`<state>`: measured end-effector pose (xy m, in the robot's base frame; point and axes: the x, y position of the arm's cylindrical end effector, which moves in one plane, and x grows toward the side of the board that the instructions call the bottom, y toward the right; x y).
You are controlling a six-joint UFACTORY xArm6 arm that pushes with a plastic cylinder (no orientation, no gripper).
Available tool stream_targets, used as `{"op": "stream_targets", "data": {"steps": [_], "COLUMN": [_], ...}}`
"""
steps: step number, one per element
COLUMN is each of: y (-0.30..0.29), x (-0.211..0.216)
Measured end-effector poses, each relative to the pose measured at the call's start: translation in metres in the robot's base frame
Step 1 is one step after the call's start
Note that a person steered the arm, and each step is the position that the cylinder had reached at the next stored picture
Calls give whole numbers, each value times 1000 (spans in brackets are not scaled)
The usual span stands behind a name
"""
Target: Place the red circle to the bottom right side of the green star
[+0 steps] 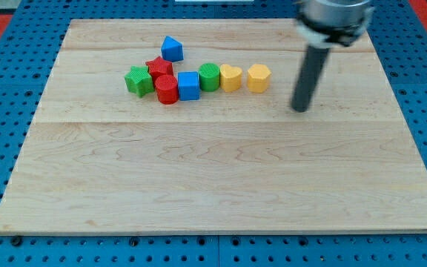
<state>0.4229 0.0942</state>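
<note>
The red circle (167,89) sits in a cluster at the board's upper left, touching the red star (159,68) above it and the blue cube (188,86) on its right. The green star (138,81) lies just left of the red circle, slightly higher. My tip (299,109) is well to the view's right of the cluster, past the yellow blocks, touching no block.
A blue triangular block (172,49) is above the cluster. A green circle (210,77), a yellow heart (230,77) and a yellow hexagon (258,77) form a row right of the blue cube. The wooden board (221,178) rests on a blue pegboard.
</note>
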Motion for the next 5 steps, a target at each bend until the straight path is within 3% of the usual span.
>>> {"op": "stream_targets", "data": {"steps": [2, 3, 5], "y": [-137, -168, -165], "x": [-28, -24, -23]}}
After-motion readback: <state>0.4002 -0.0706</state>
